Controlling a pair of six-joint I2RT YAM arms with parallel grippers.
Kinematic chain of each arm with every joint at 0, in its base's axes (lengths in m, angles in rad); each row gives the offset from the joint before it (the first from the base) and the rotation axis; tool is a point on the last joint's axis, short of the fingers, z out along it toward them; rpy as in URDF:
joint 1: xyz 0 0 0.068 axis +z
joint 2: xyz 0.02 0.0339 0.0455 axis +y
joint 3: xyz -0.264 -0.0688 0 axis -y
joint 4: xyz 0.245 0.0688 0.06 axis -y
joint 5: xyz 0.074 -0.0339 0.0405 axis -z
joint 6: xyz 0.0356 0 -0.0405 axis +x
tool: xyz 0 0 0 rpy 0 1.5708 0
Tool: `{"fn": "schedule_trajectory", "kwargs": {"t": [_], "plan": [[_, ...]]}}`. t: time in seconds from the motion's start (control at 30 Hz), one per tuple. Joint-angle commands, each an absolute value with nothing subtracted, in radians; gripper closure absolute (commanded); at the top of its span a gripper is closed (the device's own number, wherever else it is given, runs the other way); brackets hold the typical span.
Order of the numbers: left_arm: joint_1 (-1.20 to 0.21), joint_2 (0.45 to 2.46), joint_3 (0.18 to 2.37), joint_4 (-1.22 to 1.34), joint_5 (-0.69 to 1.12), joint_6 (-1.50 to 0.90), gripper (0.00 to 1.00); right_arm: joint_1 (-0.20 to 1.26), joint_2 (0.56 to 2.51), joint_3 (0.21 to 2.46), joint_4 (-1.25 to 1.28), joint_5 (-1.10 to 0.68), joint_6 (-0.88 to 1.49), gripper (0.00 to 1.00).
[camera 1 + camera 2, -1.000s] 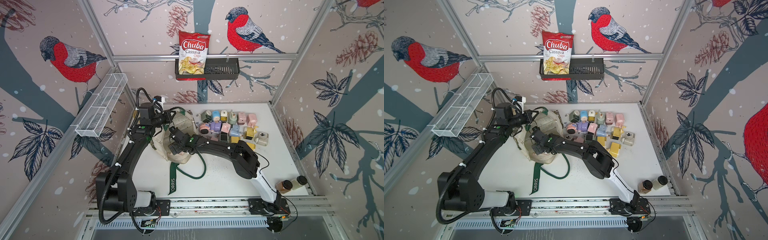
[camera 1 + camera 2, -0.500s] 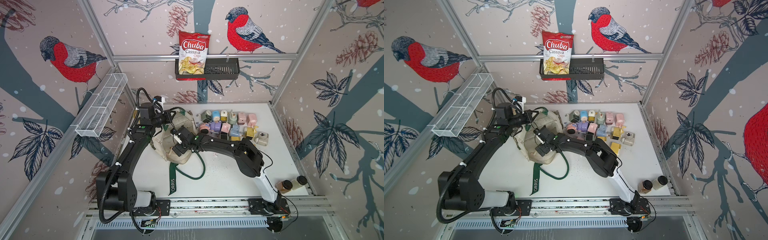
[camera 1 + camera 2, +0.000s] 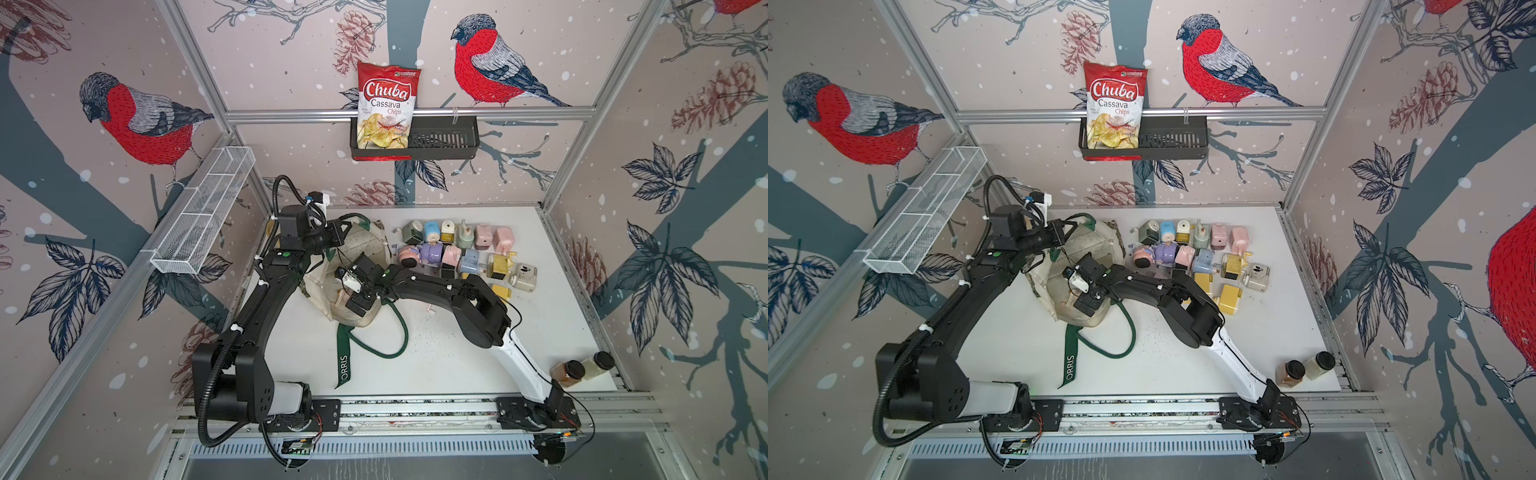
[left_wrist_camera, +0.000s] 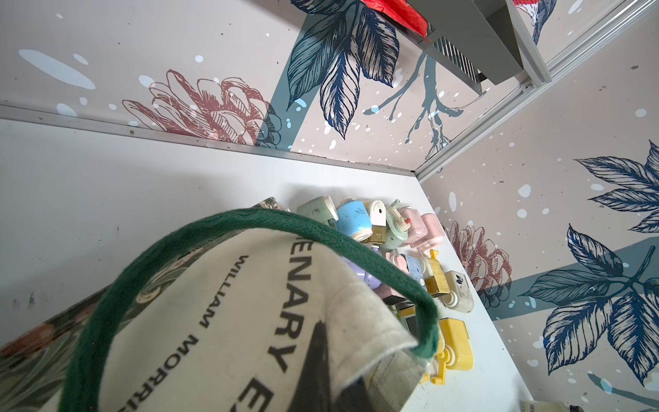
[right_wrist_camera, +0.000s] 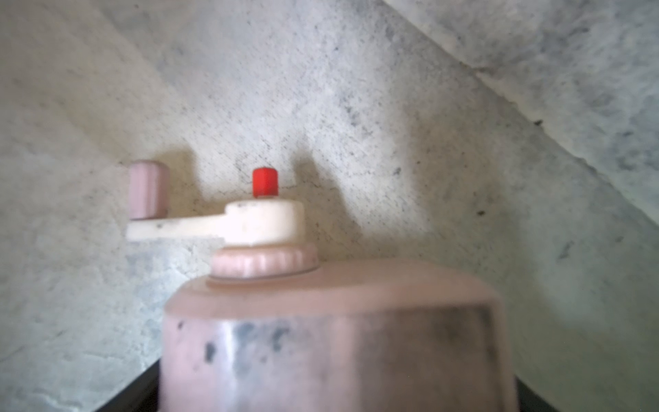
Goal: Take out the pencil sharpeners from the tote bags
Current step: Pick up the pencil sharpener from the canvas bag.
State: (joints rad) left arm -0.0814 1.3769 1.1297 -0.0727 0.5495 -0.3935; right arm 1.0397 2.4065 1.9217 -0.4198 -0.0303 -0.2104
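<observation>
the left gripper (image 3: 348, 232) was clamped on the rim of the tote bag (image 3: 371, 243), while the right gripper (image 3: 351, 297) sat inside it, jaws spread wide around a pink sharpener (image 5: 331, 339); the other sharpeners (image 3: 461, 253) lay on the table (image 3: 436, 357) beside the bag.

Black arms (image 3: 266, 303) with white base links (image 3: 517, 365) and corrugated cable (image 3: 274, 199).

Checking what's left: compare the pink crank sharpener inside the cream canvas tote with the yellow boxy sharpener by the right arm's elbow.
Place: the pink crank sharpener is inside the cream canvas tote, the yellow boxy sharpener on the white table. Task: pink still needs taking out, yellow is already out. Both are plastic.
</observation>
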Motion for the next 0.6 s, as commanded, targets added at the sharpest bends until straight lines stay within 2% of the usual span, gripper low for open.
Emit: {"fn": "schedule_trajectory", "kwargs": {"t": [0.0,0.07,0.2,0.33,0.57], "plan": [[-0.083,1.374,1.141,-0.012,0.571,-0.395,1.0,1.042,2.435,1.938,-0.425,-0.014,-0.235,0.0],[-0.083,1.376,1.14,-0.013,0.569,-0.394,1.0,1.04,2.44,1.942,-0.414,-0.018,-0.237,0.02],[-0.083,1.376,1.141,-0.015,0.57,-0.393,1.0,1.051,2.438,1.946,-0.39,-0.019,-0.23,0.11],[-0.083,1.378,1.141,-0.016,0.566,-0.394,1.0,1.073,2.4,1.914,-0.349,0.042,-0.215,0.18],[-0.083,1.378,1.144,-0.034,0.531,-0.393,1.0,1.114,2.25,1.746,-0.227,0.087,-0.206,0.23]]}}
